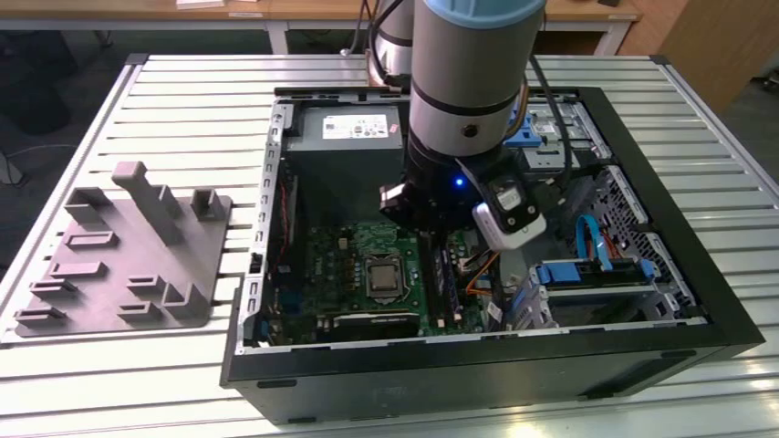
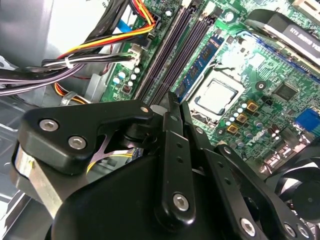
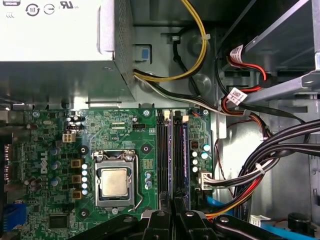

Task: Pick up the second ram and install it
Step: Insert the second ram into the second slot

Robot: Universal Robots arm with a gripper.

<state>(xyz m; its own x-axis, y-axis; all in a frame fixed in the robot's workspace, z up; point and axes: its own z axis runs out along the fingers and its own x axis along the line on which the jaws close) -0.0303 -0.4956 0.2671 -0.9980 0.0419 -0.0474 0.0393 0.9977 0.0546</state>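
Slatted white table (image 1: 182, 100) carries the open black computer case (image 1: 681, 301); at its 9 o'clock lies a grey slotted plate (image 1: 122, 265). Arm (image 1: 469, 82) hides the slots — gripper (image 2: 172, 102) pinched nearly closed on the second ram (image 3: 178, 160), a thin dark stick standing in the motherboard (image 3: 120, 130) slot.

A white slatted table (image 1: 159, 100) stands before wooden desks (image 1: 146, 11) on dark floor (image 1: 36, 100).

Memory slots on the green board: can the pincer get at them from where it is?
Probably yes. The pincer lines up right over the memory slots with nothing between; the cables lie off to one side.
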